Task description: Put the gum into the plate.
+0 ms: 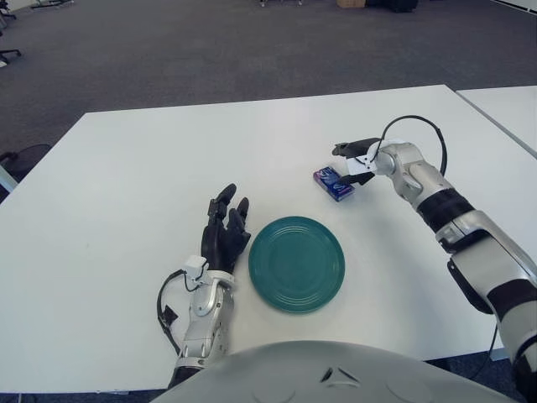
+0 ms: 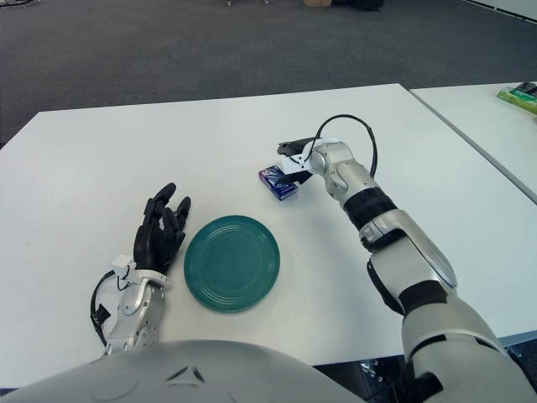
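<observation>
- I am reaching my right hand [image 1: 351, 159] over the gum pack [image 1: 333, 183], fingers parted and gripping nothing yet.
- The gum is lying flat on the white worktop [image 1: 126, 185], beyond the green plate [image 1: 296, 264] and apart from it.
- My left hand [image 1: 225, 231] is showing left of the plate, fingers spread.
- Next, I judge, I am needing to close on the pack, then carry it to the plate.

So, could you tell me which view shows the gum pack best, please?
Left eye view: the gum pack shows most of its blue top beside the right hand. In the right eye view the hand crowds its right end.
</observation>
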Controlling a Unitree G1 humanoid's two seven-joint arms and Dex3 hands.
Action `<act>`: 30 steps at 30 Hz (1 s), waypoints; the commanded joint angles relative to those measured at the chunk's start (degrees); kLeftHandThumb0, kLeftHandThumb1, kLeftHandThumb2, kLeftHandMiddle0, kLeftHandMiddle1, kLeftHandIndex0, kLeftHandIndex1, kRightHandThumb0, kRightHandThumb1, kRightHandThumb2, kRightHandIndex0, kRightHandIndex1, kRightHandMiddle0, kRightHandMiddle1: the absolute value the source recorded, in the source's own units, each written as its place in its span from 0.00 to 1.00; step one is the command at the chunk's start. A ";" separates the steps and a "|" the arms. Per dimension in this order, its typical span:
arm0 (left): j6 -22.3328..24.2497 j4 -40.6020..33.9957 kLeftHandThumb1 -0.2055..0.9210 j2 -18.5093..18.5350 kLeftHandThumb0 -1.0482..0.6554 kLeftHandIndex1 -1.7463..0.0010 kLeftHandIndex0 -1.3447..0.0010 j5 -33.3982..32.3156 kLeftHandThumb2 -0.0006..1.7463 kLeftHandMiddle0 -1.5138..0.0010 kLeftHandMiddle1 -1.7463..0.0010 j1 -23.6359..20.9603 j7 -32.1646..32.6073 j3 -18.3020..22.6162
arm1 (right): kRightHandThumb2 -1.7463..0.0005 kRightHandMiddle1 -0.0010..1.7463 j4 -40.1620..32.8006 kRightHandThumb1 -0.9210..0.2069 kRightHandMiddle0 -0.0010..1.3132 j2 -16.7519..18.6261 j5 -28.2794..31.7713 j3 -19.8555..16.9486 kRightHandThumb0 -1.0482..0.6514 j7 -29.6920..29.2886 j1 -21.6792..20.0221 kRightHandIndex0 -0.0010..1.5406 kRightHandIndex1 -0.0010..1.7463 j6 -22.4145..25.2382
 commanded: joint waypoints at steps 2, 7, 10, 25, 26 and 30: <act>2.28 2.38 1.00 -3.85 0.19 0.54 0.94 0.11 0.48 0.68 0.99 0.85 0.46 -0.14 | 0.61 0.12 -10.91 0.00 0.00 1.25 1.97 -3.63 0.10 4.24 4.98 0.19 0.01 10.21; 2.40 3.10 1.00 -4.16 0.20 0.54 0.94 -0.08 0.49 0.68 0.99 0.19 0.48 -0.19 | 0.60 0.08 -17.39 0.00 0.00 3.53 3.45 -6.91 0.09 4.99 7.73 0.18 0.01 19.63; 2.24 3.68 1.00 -4.31 0.20 0.54 0.94 -0.25 0.49 0.68 0.99 -0.14 0.32 -0.16 | 0.60 0.06 -19.37 0.00 0.00 5.13 4.90 -8.59 0.09 4.50 8.54 0.16 0.00 23.77; 1.65 5.14 1.00 -4.59 0.19 0.54 0.95 -0.13 0.47 0.68 0.99 -1.07 0.44 -0.37 | 0.60 0.00 -23.22 0.00 0.00 4.87 4.64 -5.30 0.04 5.17 8.35 0.08 0.00 31.12; 1.65 5.19 1.00 -4.61 0.19 0.54 0.95 -0.12 0.47 0.68 0.99 -1.12 0.46 -0.40 | 0.60 0.00 -23.01 0.00 0.00 4.81 4.60 -5.03 0.04 4.97 8.28 0.08 0.00 31.12; 1.52 5.40 1.00 -4.61 0.19 0.54 0.96 -0.12 0.47 0.69 0.99 -1.19 0.39 -0.45 | 0.61 0.00 -21.70 0.00 0.00 4.98 4.37 -3.93 0.04 3.92 8.11 0.08 0.00 31.04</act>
